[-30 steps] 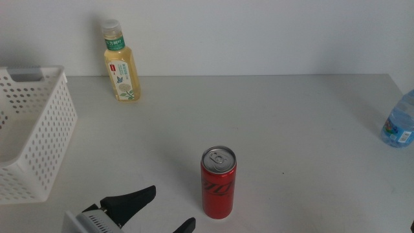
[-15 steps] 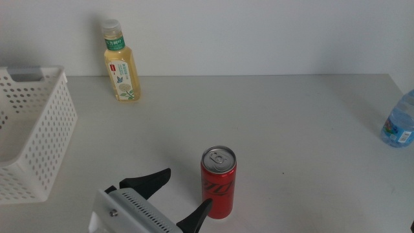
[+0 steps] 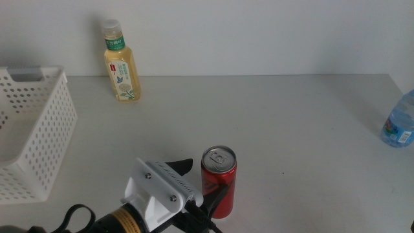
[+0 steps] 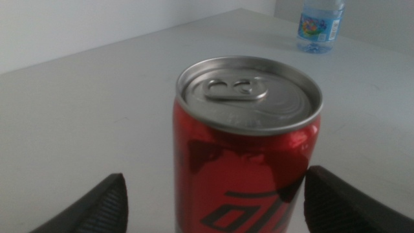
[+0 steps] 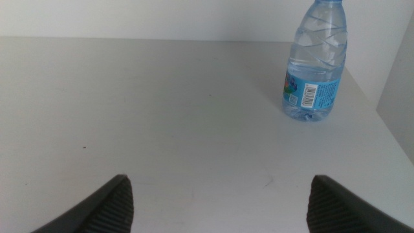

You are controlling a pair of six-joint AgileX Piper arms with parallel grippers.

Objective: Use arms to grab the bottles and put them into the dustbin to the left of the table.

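Note:
A slim red can [image 3: 218, 181] stands upright near the table's front middle. My left gripper [image 3: 202, 182] is open with one jaw on each side of the can; the left wrist view shows the can [image 4: 246, 145] close between the jaws. A yellow tea bottle [image 3: 121, 62] stands at the back left. A clear water bottle [image 3: 399, 120] with a blue label stands at the right edge and shows in the right wrist view [image 5: 315, 61]. My right gripper [image 5: 217, 194] is open and empty, out of the middle view. The white dustbin [image 3: 35, 129] is at the left.
The light-grey table [image 3: 278, 123] stretches bare between the can and the water bottle. A white wall rises behind the table's back edge. The table's right edge runs just past the water bottle.
My left gripper has moved forward and to the right, from short of the can to having its open jaws around it. The bottles and can have not moved.

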